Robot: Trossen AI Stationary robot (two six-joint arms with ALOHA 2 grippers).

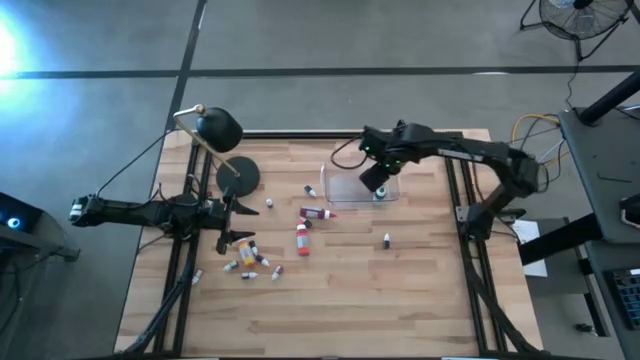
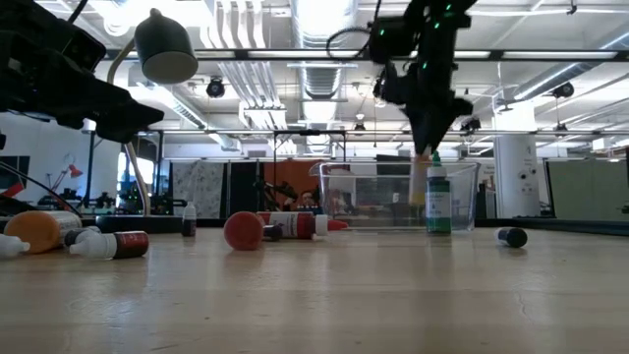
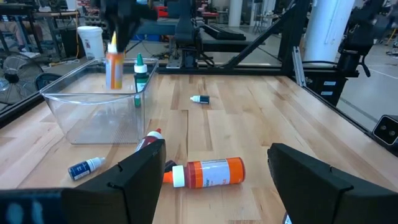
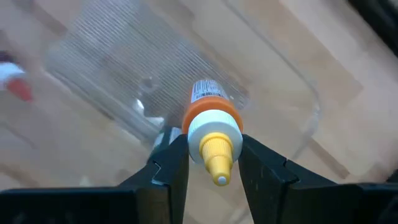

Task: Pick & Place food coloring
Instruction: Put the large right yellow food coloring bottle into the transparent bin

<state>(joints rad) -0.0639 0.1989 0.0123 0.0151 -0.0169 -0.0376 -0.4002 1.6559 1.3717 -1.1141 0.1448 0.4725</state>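
Orange bottle over the tub.
I saw the right gripper (image 4: pixel 214 163) clamp the orange bottle (image 4: pixel 211 124) above the tub (image 1: pixel 338 190); left gripper (image 3: pixel 214 180) wide, empty.

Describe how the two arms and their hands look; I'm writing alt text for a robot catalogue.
Both arms are slim and dark, built of jointed black segments. The right arm carries small green lights near its wrist and a thin black cable looping beside it. The right hand has two chunky black fingers with flat inner faces. The left hand has the same broad, angular black fingers.
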